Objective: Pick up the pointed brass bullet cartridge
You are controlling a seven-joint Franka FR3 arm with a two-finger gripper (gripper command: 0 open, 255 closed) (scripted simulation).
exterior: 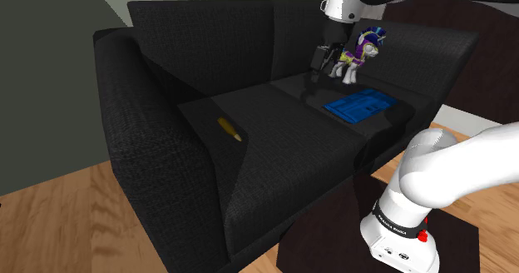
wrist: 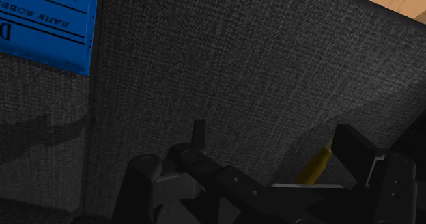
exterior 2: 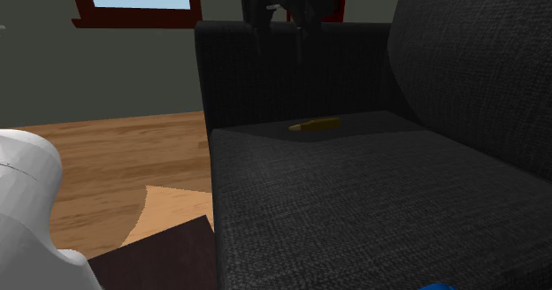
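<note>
The white arm (exterior: 449,176) rises from its stand (exterior: 328,234) in front of the black sofa (exterior: 166,80), arches above the seat and comes down well forward of the backrest. There the gripper (exterior: 320,61) hangs high above the first of the two seat cushions. In the wrist view the gripper (wrist: 270,127) has its black fingers (wrist: 348,147) spread apart, with sofa fabric and a stretch of the cartridge between them.

Across the sofa from the shoulder view's left:
- **Armrest end:** the tall armrest walls off this end of the seat.
- **Cartridge:** the brass cartridge (exterior: 229,129) lies flat on the first cushion near the armrest's foot, with bare fabric around it. It is well apart from the gripper.
- **Other views:** the second exterior view shows the cartridge (exterior 2: 314,125) close under that armrest wall. In the wrist view a yellow stretch of it (wrist: 315,164) peeks out beside one finger.
- **Toy pony:** past the seam, a toy pony (exterior: 359,57) stands at the back of the second cushion, well apart from the gripper.
- **Blue book:** a flat blue book (exterior: 359,105) lies nearer that cushion's front edge.

The middle of the seat is open fabric. The count is one cartridge, one pony, one book and two cushions.
</note>
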